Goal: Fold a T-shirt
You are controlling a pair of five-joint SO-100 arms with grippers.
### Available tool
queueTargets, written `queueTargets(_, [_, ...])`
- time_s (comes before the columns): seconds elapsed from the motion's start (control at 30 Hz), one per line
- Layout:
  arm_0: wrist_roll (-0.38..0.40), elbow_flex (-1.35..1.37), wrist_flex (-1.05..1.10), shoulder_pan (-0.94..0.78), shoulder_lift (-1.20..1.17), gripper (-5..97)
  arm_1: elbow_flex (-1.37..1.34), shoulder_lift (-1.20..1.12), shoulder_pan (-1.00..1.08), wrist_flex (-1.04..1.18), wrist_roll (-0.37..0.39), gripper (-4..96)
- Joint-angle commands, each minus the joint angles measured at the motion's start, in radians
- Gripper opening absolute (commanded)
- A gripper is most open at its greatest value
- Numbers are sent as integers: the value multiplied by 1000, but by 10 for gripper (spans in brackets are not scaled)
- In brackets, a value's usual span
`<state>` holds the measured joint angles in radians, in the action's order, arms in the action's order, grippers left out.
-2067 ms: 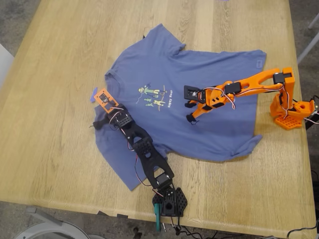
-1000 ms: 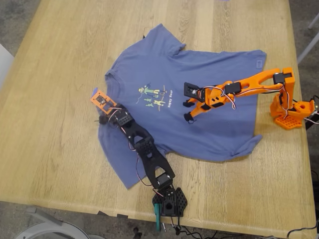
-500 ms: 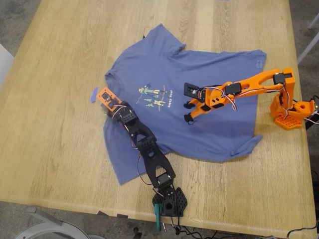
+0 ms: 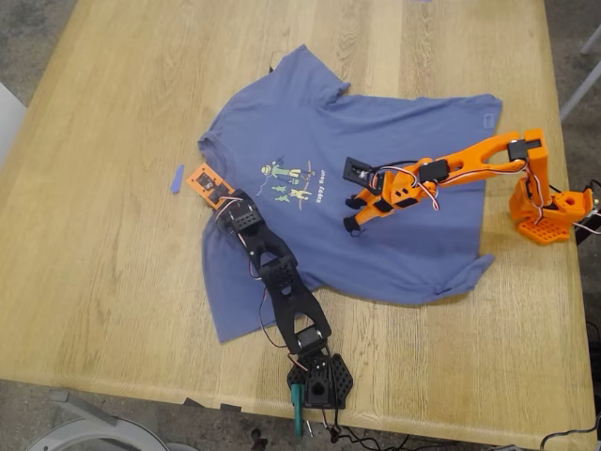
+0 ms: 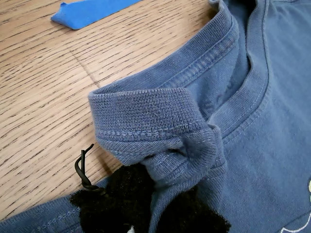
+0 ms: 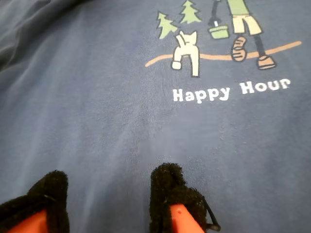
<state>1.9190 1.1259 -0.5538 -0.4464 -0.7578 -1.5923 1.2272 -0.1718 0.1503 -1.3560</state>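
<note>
Barely begun, the fold: the T-shirt lies mostly flat, print up, on the wooden table. The first gripper pinches bunched sleeve fabric by the collar, pulled inward. The second gripper hovers, jaws spread, below the lettering; every full fold remains.

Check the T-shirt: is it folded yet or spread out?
Mostly spread. The T-shirt lies flat on the table; only its collar is bunched, pinched by my first gripper.
</note>
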Motion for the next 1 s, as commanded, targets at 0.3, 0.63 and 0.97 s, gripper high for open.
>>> queueTargets(0.3, [14,32,6,89,-9,1,114,-84,-58,-5,109,277])
queueTargets(0.63, [14,31,23,87,-5,1,29,-84,-84,5,206,277])
queueTargets(0.97, [15,32,29,86,-5,1,-87,-163,-112,-106,307,277])
